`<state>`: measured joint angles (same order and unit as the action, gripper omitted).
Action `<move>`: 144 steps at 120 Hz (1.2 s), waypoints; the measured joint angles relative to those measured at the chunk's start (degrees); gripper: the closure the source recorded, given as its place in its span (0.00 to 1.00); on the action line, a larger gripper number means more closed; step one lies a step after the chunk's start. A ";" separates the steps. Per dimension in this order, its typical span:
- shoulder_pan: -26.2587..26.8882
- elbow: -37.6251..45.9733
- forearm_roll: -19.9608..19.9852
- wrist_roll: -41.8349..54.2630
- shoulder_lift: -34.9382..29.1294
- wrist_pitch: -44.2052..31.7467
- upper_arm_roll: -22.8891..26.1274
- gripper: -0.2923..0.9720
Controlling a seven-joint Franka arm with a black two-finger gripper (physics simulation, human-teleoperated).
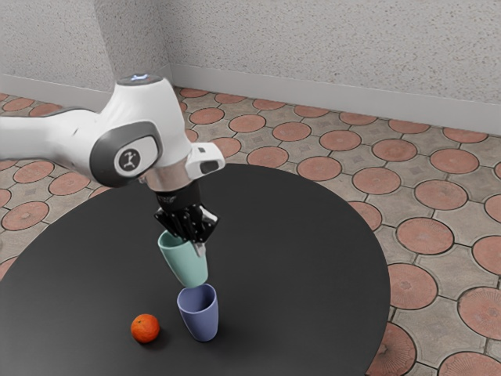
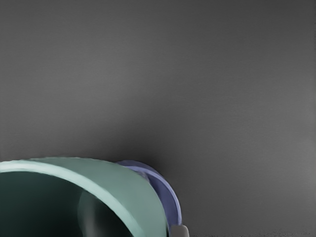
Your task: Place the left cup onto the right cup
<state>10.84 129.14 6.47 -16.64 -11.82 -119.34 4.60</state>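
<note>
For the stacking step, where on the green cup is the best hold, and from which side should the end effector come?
The rim wall, from above, one finger inside the mouth and one outside, as the end effector seems to hold the green cup now. Its body tapers and must stay free to sink into the purple cup below; a side grip would likely block that.

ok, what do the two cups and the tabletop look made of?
The green cup looks like plastic: smooth satin wall, soft highlight. The blue cup looks the same: uniform colour, thin rim. The tabletop is matte black, no grain or sharp reflections; material unclear.
</note>
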 joint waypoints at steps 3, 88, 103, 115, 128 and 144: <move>-0.06 0.35 0.00 -0.06 -0.29 0.00 0.24 0.85; -0.41 2.28 0.07 -1.78 0.22 -0.59 2.70 0.85; -0.58 2.28 0.08 -1.95 0.65 -0.71 2.70 0.85; -0.56 2.28 0.07 -2.07 0.99 -0.80 2.70 0.85; -0.55 2.28 0.08 -2.24 1.43 -0.85 2.70 0.85; -0.55 2.22 0.08 -2.47 2.07 -0.95 2.70 0.85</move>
<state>10.29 131.37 6.55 -19.11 -9.75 -120.29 7.30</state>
